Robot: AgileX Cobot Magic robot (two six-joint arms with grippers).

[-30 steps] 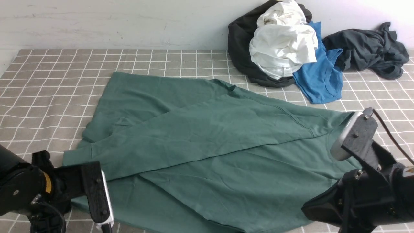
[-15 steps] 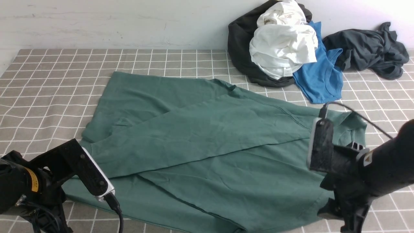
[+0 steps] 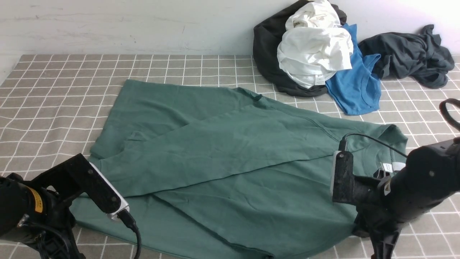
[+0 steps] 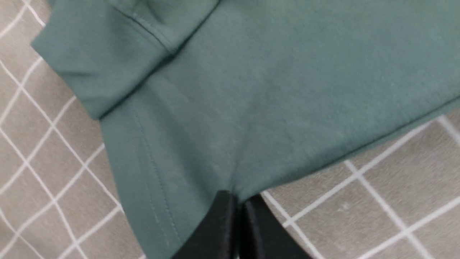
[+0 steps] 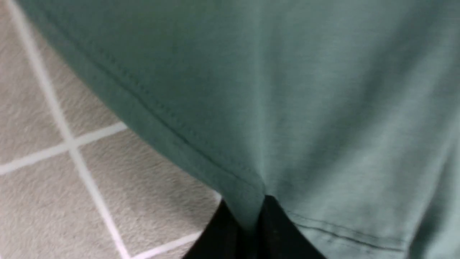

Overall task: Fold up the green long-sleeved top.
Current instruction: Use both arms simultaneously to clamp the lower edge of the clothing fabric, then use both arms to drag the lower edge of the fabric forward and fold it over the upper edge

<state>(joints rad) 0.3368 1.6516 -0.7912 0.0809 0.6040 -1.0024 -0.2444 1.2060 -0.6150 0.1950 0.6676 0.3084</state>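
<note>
Lying flat on the checked tabletop (image 3: pixel 54 90), the green long-sleeved top (image 3: pixel 222 151) is pinched at its near edge by left claw (image 4: pixel 239 203) and right claw (image 5: pixel 248 212); such shallow grips could slip during lifting.

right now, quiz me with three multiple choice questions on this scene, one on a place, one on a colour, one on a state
1. Relative to the green top, where is the clothes heap?
A) nearer the robot, left
B) farther away, right
C) beneath it

2. What colour is the shirt between the white garment and the dark grey garment?
A) blue
B) red
C) yellow

3. What is the left end effector doing?
A) open over bare cloth
B) holding the white garment
C) shut on the green top's edge

Answers: 1 B, the heap lies beyond the top, on the right; 2 A, blue cloth shows there; 3 C, the left wrist view shows its fingers pinched on the hem.
</note>
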